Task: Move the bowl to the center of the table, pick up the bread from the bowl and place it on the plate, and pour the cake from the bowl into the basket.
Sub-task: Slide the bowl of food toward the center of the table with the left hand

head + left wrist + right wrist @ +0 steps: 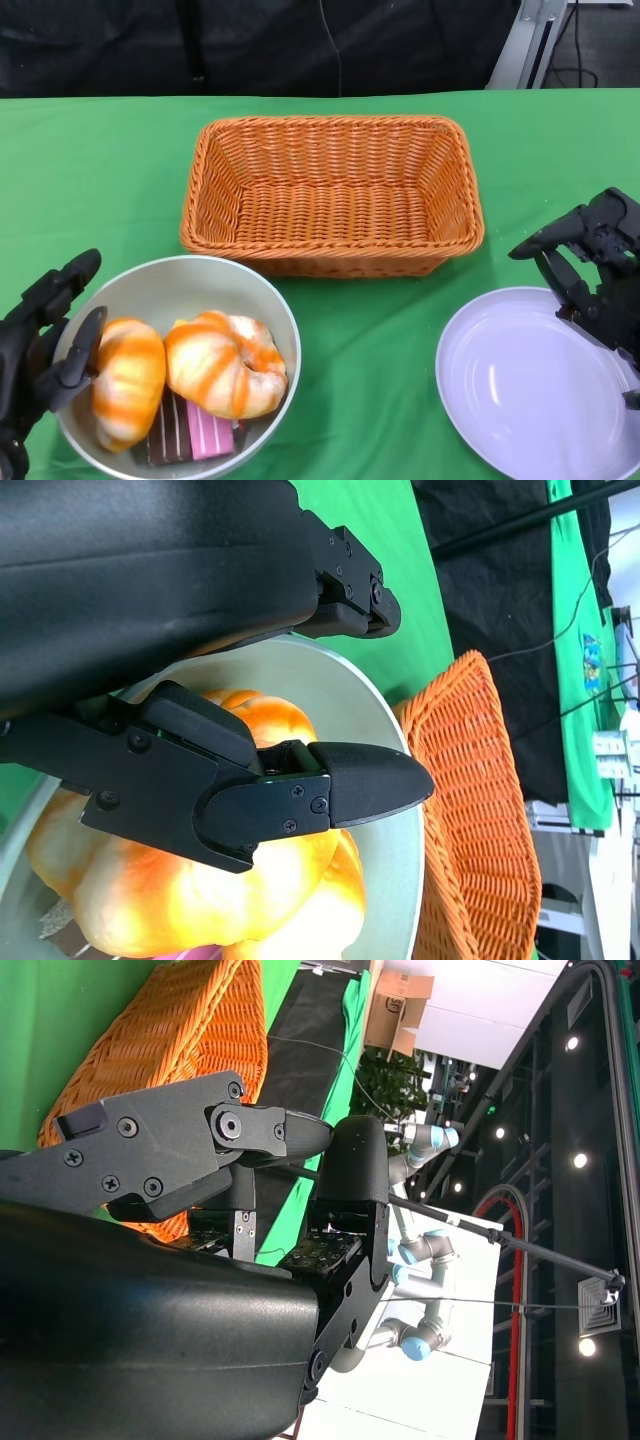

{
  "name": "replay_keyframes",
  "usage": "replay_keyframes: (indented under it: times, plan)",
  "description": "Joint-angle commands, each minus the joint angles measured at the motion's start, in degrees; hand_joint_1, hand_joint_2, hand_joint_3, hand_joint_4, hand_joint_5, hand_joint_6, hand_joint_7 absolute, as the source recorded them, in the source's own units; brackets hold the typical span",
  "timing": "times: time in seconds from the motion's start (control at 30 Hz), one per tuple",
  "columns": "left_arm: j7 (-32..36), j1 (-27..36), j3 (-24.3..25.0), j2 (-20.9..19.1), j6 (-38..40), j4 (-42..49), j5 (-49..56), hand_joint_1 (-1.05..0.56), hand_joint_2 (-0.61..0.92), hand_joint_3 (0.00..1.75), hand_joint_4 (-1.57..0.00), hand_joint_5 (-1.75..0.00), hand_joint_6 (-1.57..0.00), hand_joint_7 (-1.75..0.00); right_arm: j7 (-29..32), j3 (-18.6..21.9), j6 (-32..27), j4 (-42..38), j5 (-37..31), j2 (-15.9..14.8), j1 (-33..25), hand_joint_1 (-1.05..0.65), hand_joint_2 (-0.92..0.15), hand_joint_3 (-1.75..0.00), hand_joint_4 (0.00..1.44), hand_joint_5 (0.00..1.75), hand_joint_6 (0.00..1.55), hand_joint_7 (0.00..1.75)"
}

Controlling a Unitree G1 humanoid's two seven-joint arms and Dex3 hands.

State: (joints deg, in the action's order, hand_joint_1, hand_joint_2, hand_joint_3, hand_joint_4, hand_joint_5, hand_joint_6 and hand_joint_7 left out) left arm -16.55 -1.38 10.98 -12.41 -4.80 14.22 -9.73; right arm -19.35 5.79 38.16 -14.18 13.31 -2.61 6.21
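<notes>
Three containers sit on the green table (90, 160). At the near left is a grey bowl (262, 291) holding two orange-striped bread rolls: one bread (128, 380) against the bowl's left wall and a second, larger bread (226, 362) in the middle, the two touching. Beneath them, at the bowl's near side, lie a dark brown cake slice (166, 430) and a pink cake slice (208, 434), side by side and partly covered by the rolls. Just behind the bowl, at the table's centre, stands an orange wicker basket (332, 190) with nothing in it; its near left corner is just beside the bowl's far rim. At the near right lies a pale lilac plate (520, 385), cut off by the picture's edge.

Left hand (40, 345) is at the bowl's left rim, with one finger reaching over the rim and lying against the left bread and another outside the bowl wall; whether it actually grips the rim or the roll cannot be told. In the left wrist view the same finger (300, 790) lies across the bread (250, 880) inside the bowl (390, 840).

Right hand (590, 265) hovers over the plate's far right edge, fingers nearly closed and holding nothing.
</notes>
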Motion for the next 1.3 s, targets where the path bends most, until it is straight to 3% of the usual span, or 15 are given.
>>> replay_keyframes:
  times: [0.03, 0.83, 1.3]
  plan:
    - [-0.6, 0.7, -0.1, -0.2, -0.2, -1.5, -0.6, -0.90, 0.92, 0.63, -0.34, -0.01, -0.27, -0.01, 0.1, 0.8, 0.3, 0.3, 0.8, -0.7, 0.4, -0.09, -0.91, -0.40, 0.71, 1.41, 0.70, 1.23]
    - [0.6, 1.0, -0.9, 1.3, 1.0, -3.7, -0.3, -0.86, 0.92, 0.64, -0.32, 0.00, -0.25, 0.00, -0.1, 0.5, 0.7, -0.2, 0.9, -0.3, 0.5, -0.09, -0.92, -0.40, 0.71, 1.43, 0.71, 1.23]
    - [6.2, 0.4, -4.6, 4.8, 7.7, -7.3, 2.3, -0.81, 0.92, 0.65, -0.25, 0.00, -0.20, 0.00, 0.5, -0.1, 0.9, 0.2, 0.1, 0.3, 0.3, -0.09, -0.92, -0.40, 0.72, 1.43, 0.70, 1.23]
